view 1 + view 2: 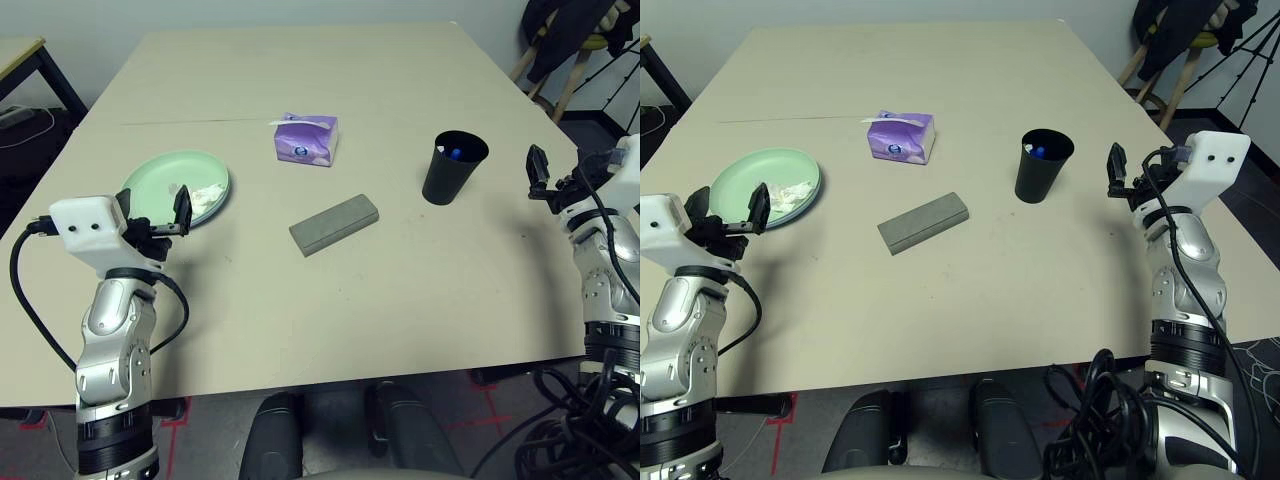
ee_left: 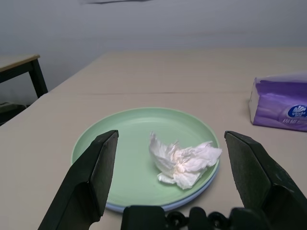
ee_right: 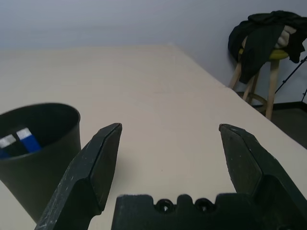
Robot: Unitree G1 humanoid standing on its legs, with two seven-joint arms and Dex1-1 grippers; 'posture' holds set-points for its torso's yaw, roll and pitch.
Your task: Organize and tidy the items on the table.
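Note:
A mint green plate [image 1: 175, 187] lies at the table's left, stacked on a light blue plate whose rim [image 2: 192, 199] peeks out beneath. A crumpled white tissue [image 2: 184, 160] rests on the green plate. My left gripper [image 1: 153, 210] hovers open just in front of this plate, holding nothing. The purple tissue box [image 1: 306, 139] stands mid-table, and the grey glasses case [image 1: 334, 224] lies in front of it. A black cup [image 1: 454, 167] to the right holds pens with blue and white ends [image 3: 19, 141]. Right of the cup, my right gripper [image 1: 540, 175] is open and holds nothing.
The beige table [image 1: 400, 300] has a faint seam across its far half. A small black-legged table [image 1: 25, 55] stands at far left. A stool draped with dark clothing [image 1: 575, 40] stands beyond the right corner. Cables lie on the floor at lower right [image 1: 560, 430].

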